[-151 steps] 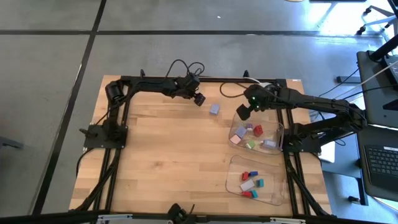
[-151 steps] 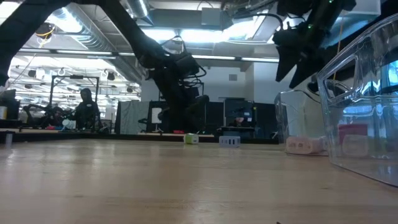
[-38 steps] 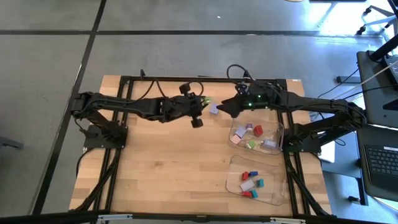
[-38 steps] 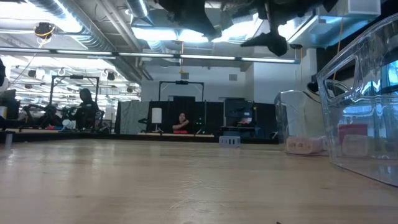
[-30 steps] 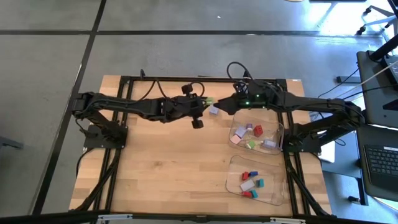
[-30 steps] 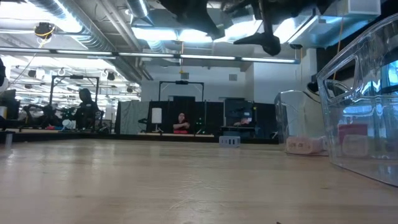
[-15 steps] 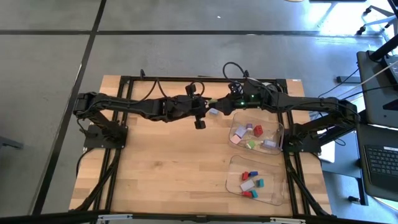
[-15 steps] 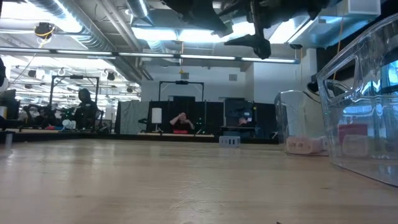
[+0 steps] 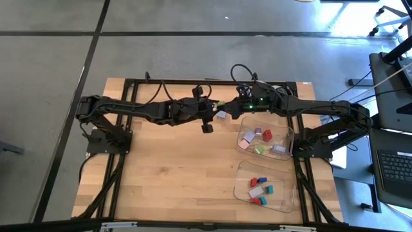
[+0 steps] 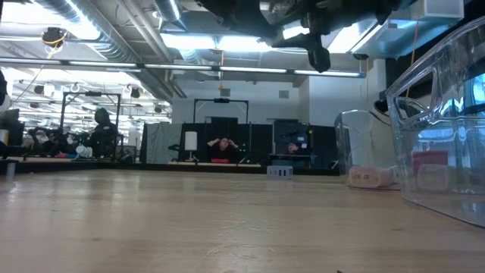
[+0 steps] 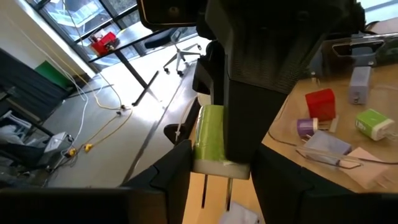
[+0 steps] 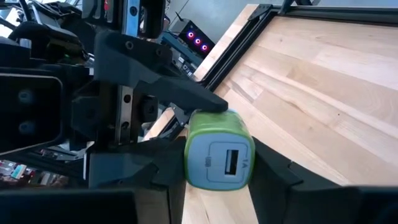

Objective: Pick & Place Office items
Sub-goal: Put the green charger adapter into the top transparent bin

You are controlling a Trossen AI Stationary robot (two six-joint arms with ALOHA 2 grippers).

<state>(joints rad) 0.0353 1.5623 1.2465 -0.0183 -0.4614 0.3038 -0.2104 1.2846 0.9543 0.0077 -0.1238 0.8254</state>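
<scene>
Right gripper (image 12: 219, 186): closed on green blocky charger (image 12: 219, 155), above wooden table (image 9: 167, 161).
Left gripper (image 11: 221, 171): clamped on it too.
Risk: charger dropped if released unevenly.

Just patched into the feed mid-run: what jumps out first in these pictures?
The two arms meet nose to nose above the far middle of the table, with a green block clamped between them: the left gripper and the right gripper both have fingers on it, a handover in mid-air. Under them a lavender block lies alone on the wood. At the table's right side two clear trays hold the other coloured pieces.
</scene>
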